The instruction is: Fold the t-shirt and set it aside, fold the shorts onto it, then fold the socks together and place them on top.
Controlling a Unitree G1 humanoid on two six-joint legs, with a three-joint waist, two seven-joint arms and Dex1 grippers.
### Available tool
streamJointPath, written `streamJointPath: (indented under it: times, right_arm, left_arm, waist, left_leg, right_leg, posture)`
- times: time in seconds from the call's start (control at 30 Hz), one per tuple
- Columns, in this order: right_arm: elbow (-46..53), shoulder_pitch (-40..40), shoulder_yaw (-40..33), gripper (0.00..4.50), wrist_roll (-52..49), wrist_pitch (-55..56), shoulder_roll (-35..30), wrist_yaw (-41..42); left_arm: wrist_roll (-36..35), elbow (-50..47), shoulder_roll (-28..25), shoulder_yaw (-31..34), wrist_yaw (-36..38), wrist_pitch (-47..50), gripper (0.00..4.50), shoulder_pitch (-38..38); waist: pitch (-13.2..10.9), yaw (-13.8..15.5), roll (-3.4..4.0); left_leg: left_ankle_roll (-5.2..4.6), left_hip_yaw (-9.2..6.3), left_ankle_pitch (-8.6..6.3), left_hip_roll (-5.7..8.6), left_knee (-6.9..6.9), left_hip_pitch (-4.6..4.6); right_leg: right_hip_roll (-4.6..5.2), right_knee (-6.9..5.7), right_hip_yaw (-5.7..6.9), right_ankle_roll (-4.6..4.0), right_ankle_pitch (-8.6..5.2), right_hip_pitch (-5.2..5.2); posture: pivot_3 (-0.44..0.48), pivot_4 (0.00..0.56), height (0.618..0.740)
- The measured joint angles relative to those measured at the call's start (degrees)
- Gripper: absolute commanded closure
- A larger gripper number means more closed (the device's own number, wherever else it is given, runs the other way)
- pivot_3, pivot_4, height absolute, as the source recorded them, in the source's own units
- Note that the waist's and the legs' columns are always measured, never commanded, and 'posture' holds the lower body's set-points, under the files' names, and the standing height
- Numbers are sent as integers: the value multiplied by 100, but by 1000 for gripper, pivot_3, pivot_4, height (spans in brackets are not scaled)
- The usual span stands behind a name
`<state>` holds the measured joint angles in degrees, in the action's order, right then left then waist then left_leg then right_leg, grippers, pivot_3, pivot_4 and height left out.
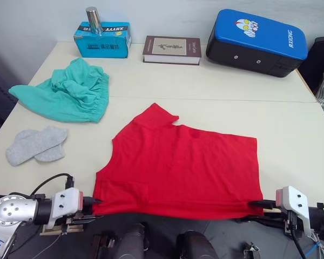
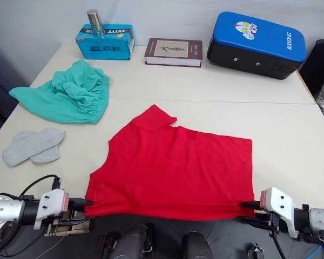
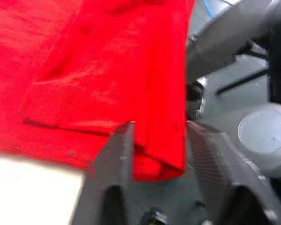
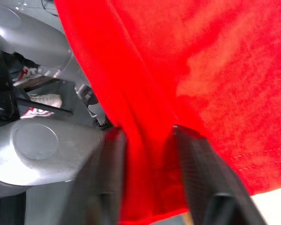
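Red t-shirt (image 1: pixel 178 167) near corners sit between both end effectors' fingers

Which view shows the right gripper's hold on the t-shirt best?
The right wrist view: the right gripper has red t-shirt cloth bunched between its jaws at the near hem. The eye views show it only small, meeting the shirt's near right corner.
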<state>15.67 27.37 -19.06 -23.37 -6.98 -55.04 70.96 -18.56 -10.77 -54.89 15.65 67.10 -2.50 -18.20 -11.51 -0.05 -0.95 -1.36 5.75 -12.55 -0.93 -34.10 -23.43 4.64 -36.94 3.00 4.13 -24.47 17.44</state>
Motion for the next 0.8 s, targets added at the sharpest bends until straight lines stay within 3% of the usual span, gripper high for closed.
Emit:
streamJointPath:
  times: [0.17,0.37,0.53,0.8]
  right_arm:
    - [239,357,-609,0,-240,-495,-364,458]
    - [164,206,-1315,0,-754,-1378,-524,652]
    - [-616,-1064,-1359,0,-831,-1771,-631,327]
    - [-3152,-4001,-51,0,-12,-1020,-218,-301]
  left_arm:
    - [-265,-1,-430,407,444,465,44,-83]
    - [-883,46,-668,673,746,1484,44,310]
    - [-1173,509,-315,406,85,2340,44,2066]
    - [-230,2610,1072,-1379,-829,2895,44,5395]
  waist:
    - [0,-30,0]
    - [-1,-35,-1]
    - [-13,-22,-4]
    - [-30,-21,-25]
  left_leg:
    - [-1,5,-8,0,15,-15]
    - [-30,5,-16,1,15,-16]
    - [-45,5,-1,3,-9,-15]
    - [-6,14,58,10,-52,-13]
  right_leg:
    - [-1,29,-2,-2,-2,13]
    - [-6,29,4,0,-3,9]
    - [-4,10,3,12,2,4]
    - [-7,-52,2,29,16,14]
  posture:
    - [0,150,740]
    - [0,150,740]
    - [0,150,740]
    - [0,150,740]
